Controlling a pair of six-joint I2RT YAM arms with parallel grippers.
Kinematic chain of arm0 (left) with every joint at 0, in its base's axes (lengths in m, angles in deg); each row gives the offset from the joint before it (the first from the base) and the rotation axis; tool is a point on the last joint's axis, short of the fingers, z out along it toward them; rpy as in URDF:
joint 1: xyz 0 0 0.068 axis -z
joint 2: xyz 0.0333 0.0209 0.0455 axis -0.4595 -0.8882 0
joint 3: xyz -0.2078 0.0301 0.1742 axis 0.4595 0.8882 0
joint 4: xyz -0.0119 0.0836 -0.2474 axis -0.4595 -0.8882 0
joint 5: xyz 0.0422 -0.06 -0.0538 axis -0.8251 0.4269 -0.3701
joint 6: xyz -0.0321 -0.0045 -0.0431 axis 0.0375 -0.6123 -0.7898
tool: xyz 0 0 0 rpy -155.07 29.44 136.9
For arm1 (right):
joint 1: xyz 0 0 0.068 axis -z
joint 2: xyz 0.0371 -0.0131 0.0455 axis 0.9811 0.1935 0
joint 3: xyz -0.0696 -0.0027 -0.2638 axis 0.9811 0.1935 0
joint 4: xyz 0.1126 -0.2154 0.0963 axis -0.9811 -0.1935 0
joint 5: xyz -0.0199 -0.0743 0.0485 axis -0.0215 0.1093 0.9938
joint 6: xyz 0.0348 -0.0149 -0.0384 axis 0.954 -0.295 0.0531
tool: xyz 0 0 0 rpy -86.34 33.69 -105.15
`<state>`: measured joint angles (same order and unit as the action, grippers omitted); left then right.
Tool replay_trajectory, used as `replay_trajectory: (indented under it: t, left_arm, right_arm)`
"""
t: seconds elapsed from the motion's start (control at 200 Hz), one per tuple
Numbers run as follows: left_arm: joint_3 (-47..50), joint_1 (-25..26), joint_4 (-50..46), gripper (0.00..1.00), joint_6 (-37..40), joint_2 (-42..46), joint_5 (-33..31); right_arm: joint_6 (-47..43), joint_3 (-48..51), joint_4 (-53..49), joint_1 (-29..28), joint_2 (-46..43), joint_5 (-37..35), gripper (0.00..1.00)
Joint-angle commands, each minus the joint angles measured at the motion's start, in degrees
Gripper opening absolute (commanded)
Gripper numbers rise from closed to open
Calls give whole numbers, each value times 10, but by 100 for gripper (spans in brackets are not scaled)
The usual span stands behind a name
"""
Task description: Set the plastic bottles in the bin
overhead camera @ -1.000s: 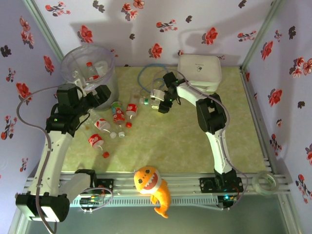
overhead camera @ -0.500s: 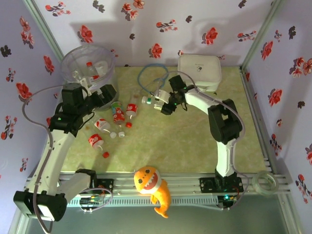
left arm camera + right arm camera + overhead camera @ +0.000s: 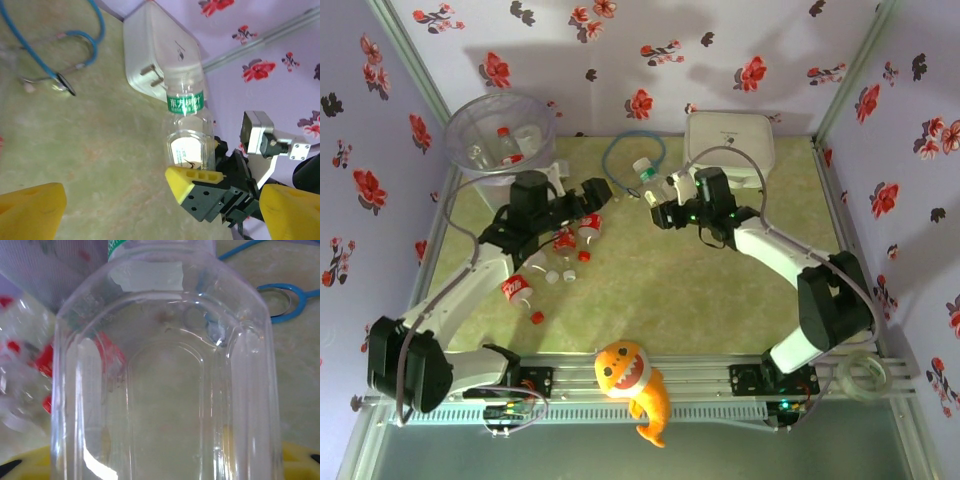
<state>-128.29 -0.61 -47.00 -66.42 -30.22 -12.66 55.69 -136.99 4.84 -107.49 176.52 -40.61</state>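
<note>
Plastic bottle (image 3: 647, 180), clear, green-banded, white-capped, is held up above mid-table just beside the white case (image 3: 730, 140), well apart from the bin (image 3: 536, 150); its long axis runs near to far, cap farthest; the right gripper (image 3: 660, 207) is clamped on its base; the left gripper (image 3: 592, 192) is close by, jaws wide apart; left wrist: neck toward the case, base between yellow pads (image 3: 192, 181); right wrist: panelled clear body close up, green band topmost.

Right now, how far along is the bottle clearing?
Done: a few bottles already lie in the bin. In hand: the right gripper is shut on a green-labelled bottle, well away from the bin. The left gripper is open and empty. Left: several red-labelled bottles lie on the mat near the bin.
</note>
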Motion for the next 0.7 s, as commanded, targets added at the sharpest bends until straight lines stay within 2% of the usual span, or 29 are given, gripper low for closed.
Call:
replay_trajectory:
  t: [0.0,0.165,0.4,0.5,0.695]
  left_arm:
    - [-26,29,67,100,-10,-38,3]
    - [-57,60,78,100,-7,-87,-4]
    - [-70,75,109,100,-27,-137,-13]
    - [-70,77,127,92,-36,-147,-15]
    - [-80,87,133,87,-44,-159,-12]
  right_arm:
    - [134,32,115,-23,-20,7,47]
    - [123,43,124,-49,-37,3,47]
    - [120,61,158,-69,-44,9,47]
    - [120,67,173,-76,-46,8,48]
    - [122,72,194,-84,-33,-1,48]
